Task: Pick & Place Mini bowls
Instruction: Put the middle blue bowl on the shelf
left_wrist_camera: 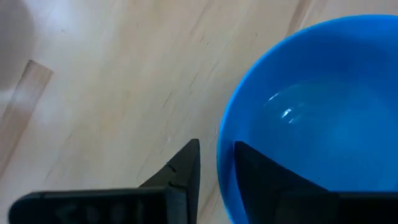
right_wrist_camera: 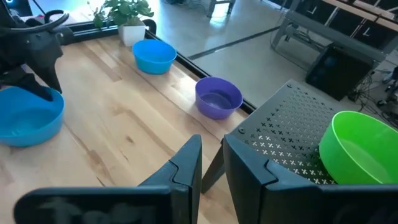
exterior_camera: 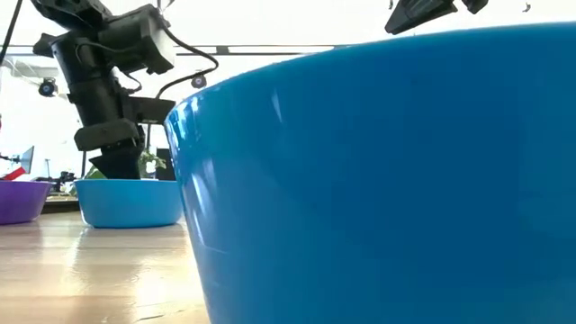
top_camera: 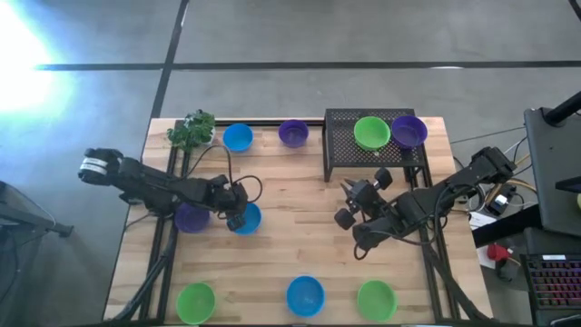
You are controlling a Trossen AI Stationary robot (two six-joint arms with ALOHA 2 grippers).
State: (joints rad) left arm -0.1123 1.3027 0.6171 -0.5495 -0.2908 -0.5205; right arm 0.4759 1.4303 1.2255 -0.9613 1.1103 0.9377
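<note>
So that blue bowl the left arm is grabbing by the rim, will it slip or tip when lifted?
The blue bowl looks glossy, so it may be slippery. The left tool has one finger on each side of the rim, an off-centre hold, so the bowl could tilt. It looks thin and probably light, likely stiff.

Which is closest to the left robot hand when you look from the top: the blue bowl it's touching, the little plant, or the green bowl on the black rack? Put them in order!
From the left gripper, in the high view:
1. Blue bowl, right at its fingers, mid-table.
2. Plant, at the far left corner.
3. Green bowl, on the black rack, far right.
</note>
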